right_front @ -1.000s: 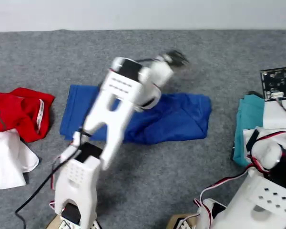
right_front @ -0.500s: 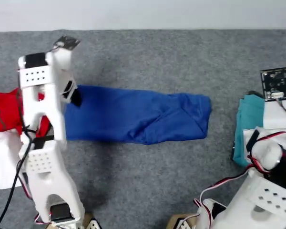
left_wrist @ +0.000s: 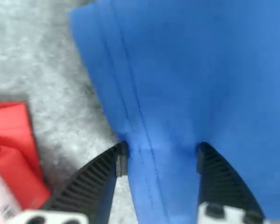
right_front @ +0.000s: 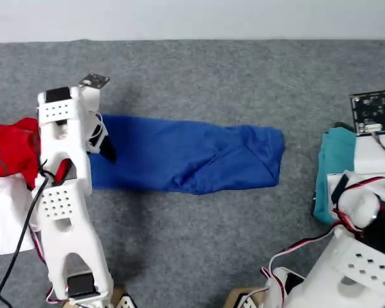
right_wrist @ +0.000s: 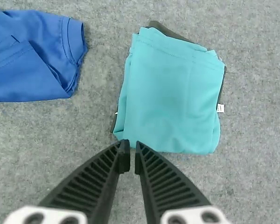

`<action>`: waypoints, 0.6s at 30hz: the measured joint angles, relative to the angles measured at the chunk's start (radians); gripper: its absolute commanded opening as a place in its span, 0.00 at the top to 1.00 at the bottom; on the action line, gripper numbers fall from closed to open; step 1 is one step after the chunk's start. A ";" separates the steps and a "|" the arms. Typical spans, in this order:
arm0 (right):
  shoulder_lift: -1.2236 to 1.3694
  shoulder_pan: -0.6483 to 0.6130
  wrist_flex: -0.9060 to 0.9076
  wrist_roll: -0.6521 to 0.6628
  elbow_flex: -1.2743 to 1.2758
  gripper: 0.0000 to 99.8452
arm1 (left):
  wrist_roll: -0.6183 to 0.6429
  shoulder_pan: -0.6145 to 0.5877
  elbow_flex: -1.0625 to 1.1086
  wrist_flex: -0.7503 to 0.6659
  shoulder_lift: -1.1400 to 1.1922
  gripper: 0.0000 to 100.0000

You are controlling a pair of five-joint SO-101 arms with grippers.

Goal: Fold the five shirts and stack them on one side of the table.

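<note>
Level: bright and even across the high view and both wrist views.
Source: overhead and diffuse; shadows are short and soft-edged.
High view: a faint dark patch on the table (right_front: 131, 256) beside the left arm (right_front: 64, 212).
Left wrist view: narrow shading on the table along the blue shirt (left_wrist: 186, 74) edge.
Right wrist view: the teal shirt (right_wrist: 172, 98) is uniformly lit.

A grey, felt-like covering spreads over the whole worktop (right_front: 199, 237). Along its far edge runs a pale band (right_front: 192, 19), perhaps a wall. At the right edge of the high view sits a dark circuit board (right_front: 374, 110) dotted with small components.
</note>
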 measured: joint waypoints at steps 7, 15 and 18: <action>0.000 0.000 0.000 0.000 0.000 0.97 | 0.000 0.017 -0.166 0.080 0.112 0.91; 0.000 0.000 0.000 0.000 0.000 0.97 | -0.091 0.066 -0.227 0.110 0.152 1.00; 0.000 0.000 0.000 0.000 0.000 0.97 | -0.094 0.064 -0.227 0.109 0.130 1.00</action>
